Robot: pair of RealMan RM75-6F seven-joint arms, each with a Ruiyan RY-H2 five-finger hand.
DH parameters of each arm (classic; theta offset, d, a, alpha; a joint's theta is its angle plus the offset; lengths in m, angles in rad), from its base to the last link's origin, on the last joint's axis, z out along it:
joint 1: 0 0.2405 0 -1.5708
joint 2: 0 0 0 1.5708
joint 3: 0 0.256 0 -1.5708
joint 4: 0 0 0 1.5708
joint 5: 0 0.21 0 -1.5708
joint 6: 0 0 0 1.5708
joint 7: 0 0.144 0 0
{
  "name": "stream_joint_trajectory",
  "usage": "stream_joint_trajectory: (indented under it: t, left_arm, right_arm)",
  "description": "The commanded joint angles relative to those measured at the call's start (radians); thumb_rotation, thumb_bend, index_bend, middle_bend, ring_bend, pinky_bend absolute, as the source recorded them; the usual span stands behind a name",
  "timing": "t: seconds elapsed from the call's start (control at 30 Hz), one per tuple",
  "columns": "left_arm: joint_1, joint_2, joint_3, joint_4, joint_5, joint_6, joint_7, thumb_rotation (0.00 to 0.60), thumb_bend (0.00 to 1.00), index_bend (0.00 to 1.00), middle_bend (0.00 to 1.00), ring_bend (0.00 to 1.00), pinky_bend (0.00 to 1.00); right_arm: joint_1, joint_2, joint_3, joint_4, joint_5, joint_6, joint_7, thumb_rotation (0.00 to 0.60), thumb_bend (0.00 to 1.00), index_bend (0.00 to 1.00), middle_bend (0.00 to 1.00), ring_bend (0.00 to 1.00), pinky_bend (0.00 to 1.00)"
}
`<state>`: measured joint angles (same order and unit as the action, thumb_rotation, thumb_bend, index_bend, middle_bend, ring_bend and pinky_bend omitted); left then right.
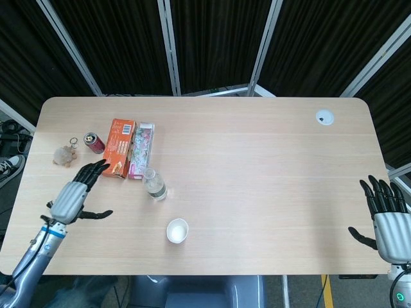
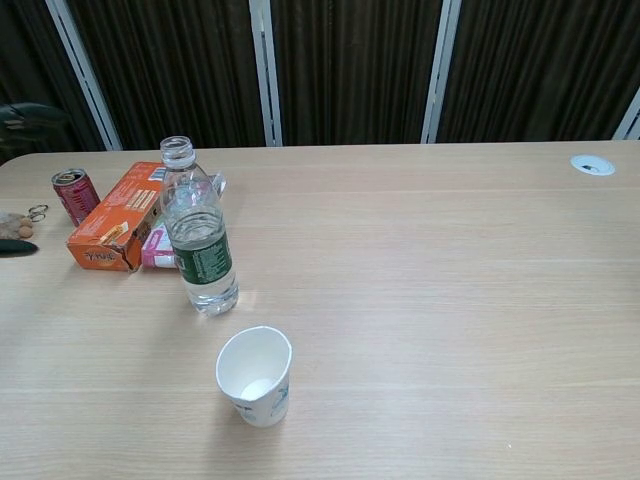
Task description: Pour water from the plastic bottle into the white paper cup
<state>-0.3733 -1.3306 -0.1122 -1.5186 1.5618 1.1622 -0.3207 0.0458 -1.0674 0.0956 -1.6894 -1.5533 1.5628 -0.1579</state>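
Observation:
A clear plastic bottle [image 1: 154,184] [image 2: 199,231] with a green label stands upright and uncapped, left of the table's middle. The white paper cup [image 1: 177,230] [image 2: 256,376] stands upright just in front of it, nearer me. My left hand [image 1: 76,194] hovers open over the table left of the bottle, fingers spread and pointing toward it, holding nothing; only a dark fingertip [image 2: 18,246] shows at the chest view's left edge. My right hand [image 1: 386,218] is open, off the table's near right corner, far from both.
An orange box [image 1: 117,147] [image 2: 115,216] and a pink packet [image 1: 141,149] lie behind the bottle. A red can [image 1: 94,142] [image 2: 76,196] and a small plush keyring [image 1: 66,154] sit further left. A white grommet [image 1: 324,117] marks the far right corner.

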Motion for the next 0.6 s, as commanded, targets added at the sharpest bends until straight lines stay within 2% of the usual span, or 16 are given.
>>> stream_joint_trajectory:
  t: [0.03,0.37,0.6]
  left_arm:
    - [-0.078,-0.094,-0.025,0.106,-0.031,-0.077,-0.088,0.600,0.00,0.00,0.00,0.00,0.00]
    - [-0.185,-0.248,-0.036,0.333,-0.065,-0.178,-0.259,0.600,0.00,0.00,0.00,0.00,0.00]
    - [-0.254,-0.350,-0.023,0.477,-0.053,-0.236,-0.379,0.600,0.00,0.00,0.00,0.00,0.00]
  right_arm:
    - [0.010,-0.006,0.010,0.005,0.026,-0.019,-0.013,0.600,0.00,0.00,0.00,0.00,0.00]
    - [0.025,-0.026,0.030,0.041,0.123,-0.071,-0.037,0.600,0.00,0.00,0.00,0.00,0.00]
    - [0.028,-0.035,0.039,0.054,0.157,-0.078,-0.052,0.600,0.00,0.00,0.00,0.00,0.00]
